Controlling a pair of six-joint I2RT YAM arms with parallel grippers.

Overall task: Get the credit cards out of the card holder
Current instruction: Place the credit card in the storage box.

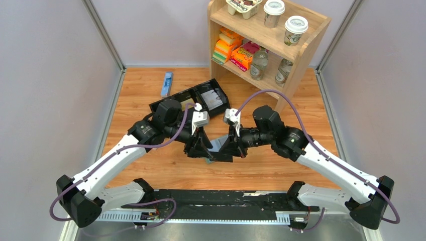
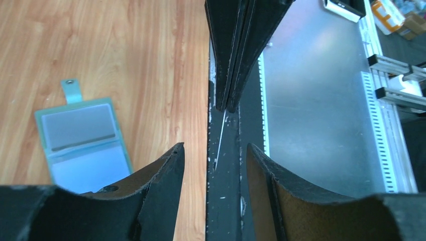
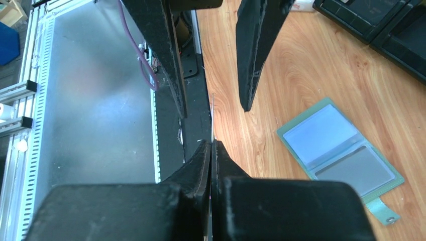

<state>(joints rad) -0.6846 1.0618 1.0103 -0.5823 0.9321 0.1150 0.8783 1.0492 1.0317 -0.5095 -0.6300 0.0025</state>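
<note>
R gripper (image 3: 211,144) pinches a thin card (image 3: 212,118) edge-on, L gripper (image 2: 215,146) has jaws apart astride it, card holder (image 3: 339,150) lies open on the table (image 3: 301,75) nearby: L shd close square on card before R frees.

Robot lab cell (grey partitions (image 1: 50,75), aluminium rail (image 1: 120,216)).

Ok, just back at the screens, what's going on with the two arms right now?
The right gripper is shut on a thin card, seen edge-on and held up off the surface. The left gripper is open with a finger on each side of that card, not clamped, so it looks like a handover. The card holder lies open and flat on the table, pocket panels up; I can't tell whether cards remain inside.
</note>
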